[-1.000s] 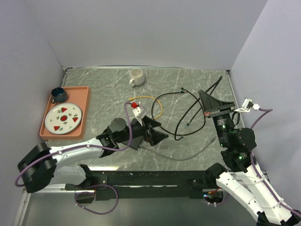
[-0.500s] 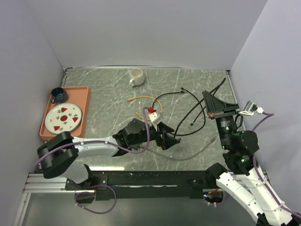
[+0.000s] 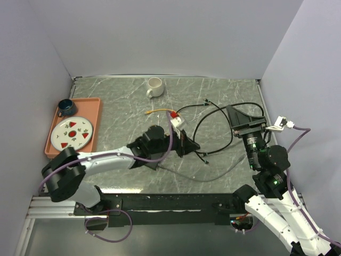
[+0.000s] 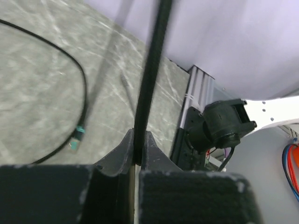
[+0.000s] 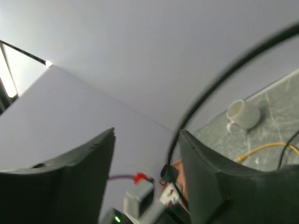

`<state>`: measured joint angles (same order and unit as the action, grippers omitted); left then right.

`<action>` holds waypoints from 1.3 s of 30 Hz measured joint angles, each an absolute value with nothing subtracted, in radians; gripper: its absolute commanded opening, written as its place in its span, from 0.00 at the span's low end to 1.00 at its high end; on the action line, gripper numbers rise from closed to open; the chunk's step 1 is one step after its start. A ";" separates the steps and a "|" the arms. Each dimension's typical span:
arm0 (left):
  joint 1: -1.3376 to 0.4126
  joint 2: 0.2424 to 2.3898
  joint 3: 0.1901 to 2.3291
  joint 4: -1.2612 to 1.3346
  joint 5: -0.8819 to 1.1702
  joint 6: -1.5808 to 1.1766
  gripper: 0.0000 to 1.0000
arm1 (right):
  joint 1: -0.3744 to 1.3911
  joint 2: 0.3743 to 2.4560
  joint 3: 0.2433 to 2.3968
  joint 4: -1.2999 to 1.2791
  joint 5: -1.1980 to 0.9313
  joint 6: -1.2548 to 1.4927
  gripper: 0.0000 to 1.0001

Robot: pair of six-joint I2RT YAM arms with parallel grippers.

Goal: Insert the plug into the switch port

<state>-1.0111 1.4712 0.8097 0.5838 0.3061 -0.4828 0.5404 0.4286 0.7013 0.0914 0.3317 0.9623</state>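
Left end effector (image 4: pixel 138 145) is clenched on the black cable (image 4: pixel 154 56) around the middle of the bench (image 3: pixel 114 101). Right end effector (image 5: pixel 147 172), over on the right side, looks released, with its fingers spread and nothing gripped. A teal-tipped plug (image 4: pixel 76 138) is lying flat on the bench near the left one.
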 measured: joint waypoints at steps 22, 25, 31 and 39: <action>-0.725 1.314 0.998 0.145 0.877 -0.363 0.01 | 0.538 0.829 0.840 -0.008 -0.586 0.408 0.97; -0.717 1.316 1.000 0.156 0.928 -0.369 0.01 | 0.538 0.831 0.828 -0.009 -0.661 0.377 0.97; -0.691 1.328 1.049 0.161 1.000 -0.379 0.01 | 0.538 0.786 0.818 -0.006 -0.753 0.315 0.96; -0.678 1.353 1.093 0.182 1.070 -0.387 0.01 | 0.538 0.806 0.777 -0.038 -0.840 0.253 0.76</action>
<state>-0.6785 1.3529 1.0927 0.1822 1.0698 -0.3870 0.5385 0.8059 0.7773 -0.0383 -0.8402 0.2535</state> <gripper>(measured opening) 0.062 0.813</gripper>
